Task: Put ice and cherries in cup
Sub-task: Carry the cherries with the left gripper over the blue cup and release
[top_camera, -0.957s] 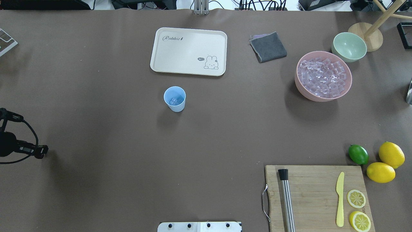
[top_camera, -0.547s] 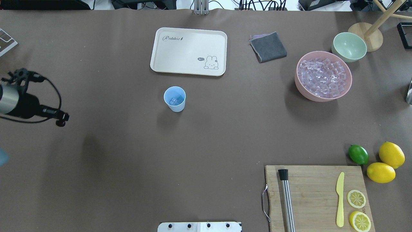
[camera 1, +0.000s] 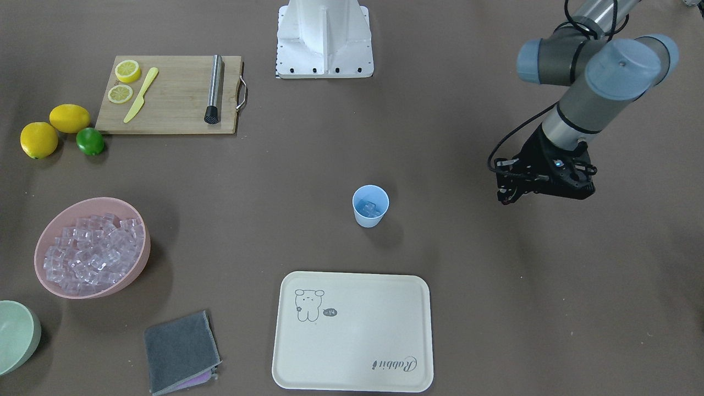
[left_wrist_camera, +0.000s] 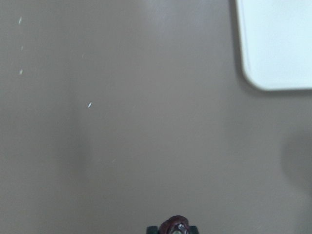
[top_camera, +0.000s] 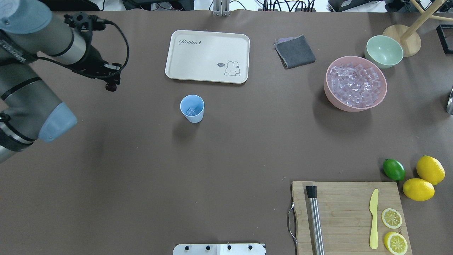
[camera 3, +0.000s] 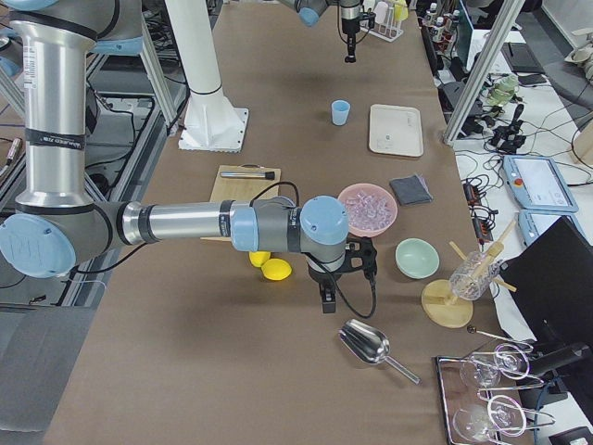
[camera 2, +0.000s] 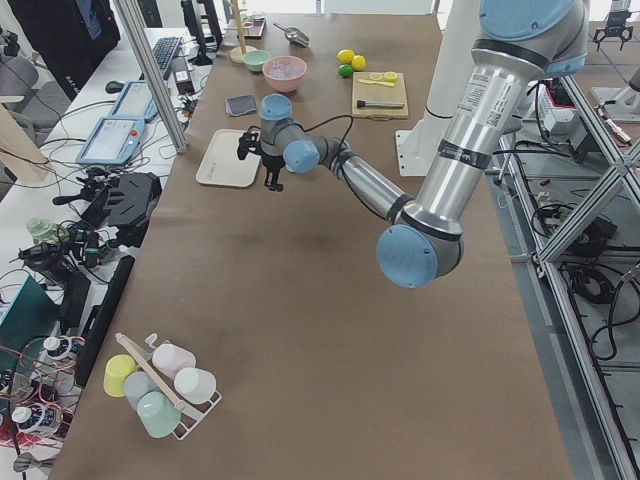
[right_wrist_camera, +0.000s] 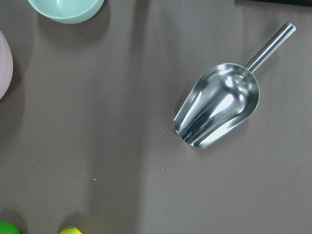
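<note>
The light blue cup [top_camera: 198, 117] stands mid-table, in front of the tray, with a piece of ice [top_camera: 191, 111] at its bottom. More ice [top_camera: 354, 86] fills the pink bowl [top_camera: 331, 99] at the right. My left gripper [top_camera: 110, 86] hangs above the table to the left of the cup and a little farther back. It is shut on the dark red cherries [left_wrist_camera: 174, 226], which show at its tip [camera 1: 504, 198]. My right gripper [camera 3: 326, 301] shows only in the exterior right view, low near the lemons; I cannot tell whether it is open or shut.
A cream tray [top_camera: 207, 56] lies behind the cup. A grey cloth [top_camera: 294, 51] and a pale green bowl [top_camera: 384, 51] sit at the back right. A cutting board [top_camera: 348, 216] carries a muddler, a knife and lemon slices. A lime [top_camera: 394, 169] lies nearby. A metal scoop [right_wrist_camera: 219, 109] lies under the right wrist.
My left arm has swung in from the table's left edge, toward the back and to the right, carrying the cherries closer to the cup. The cup and the bowls have not moved.
</note>
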`<state>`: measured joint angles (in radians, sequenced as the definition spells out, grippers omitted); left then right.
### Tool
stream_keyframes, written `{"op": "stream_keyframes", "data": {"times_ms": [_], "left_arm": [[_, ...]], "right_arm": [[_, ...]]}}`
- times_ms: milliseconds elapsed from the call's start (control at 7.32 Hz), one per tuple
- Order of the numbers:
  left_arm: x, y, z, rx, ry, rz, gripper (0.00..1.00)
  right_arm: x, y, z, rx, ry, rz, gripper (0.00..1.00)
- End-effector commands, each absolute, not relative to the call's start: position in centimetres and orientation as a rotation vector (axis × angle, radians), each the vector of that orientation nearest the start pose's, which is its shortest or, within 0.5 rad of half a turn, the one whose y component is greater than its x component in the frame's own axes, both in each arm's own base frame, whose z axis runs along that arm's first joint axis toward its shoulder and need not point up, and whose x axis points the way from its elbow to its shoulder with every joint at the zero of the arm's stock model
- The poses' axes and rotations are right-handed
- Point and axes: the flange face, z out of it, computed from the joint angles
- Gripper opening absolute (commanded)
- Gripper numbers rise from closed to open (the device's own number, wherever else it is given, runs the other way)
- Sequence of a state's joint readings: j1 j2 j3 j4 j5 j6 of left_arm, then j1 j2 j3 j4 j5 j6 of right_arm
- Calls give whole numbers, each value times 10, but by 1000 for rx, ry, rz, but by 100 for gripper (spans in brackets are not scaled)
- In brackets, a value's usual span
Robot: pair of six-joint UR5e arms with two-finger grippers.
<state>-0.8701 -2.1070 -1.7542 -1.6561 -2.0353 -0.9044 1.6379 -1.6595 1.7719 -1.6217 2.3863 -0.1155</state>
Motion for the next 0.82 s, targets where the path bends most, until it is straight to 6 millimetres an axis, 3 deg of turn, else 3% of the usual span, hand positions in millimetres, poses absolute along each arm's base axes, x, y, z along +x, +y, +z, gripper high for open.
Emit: {"op": "stream_keyframes", "data": {"times_ms": [0,137,410,683], "left_arm": [[422,-517,181,275,905,-61,30],[451,-501,167,306,895,-83,30],[482,-499,164,330,889,-99,30],[486,-501,162,331,902,-107,31]], "right_arm": [[89,-451,602,130,-808,-71,99],[89,-451,602,130,-808,-71,99],[88,-451,603,126,-807,-71,99],[88,-450,604,126,-808,-71,99]]}}
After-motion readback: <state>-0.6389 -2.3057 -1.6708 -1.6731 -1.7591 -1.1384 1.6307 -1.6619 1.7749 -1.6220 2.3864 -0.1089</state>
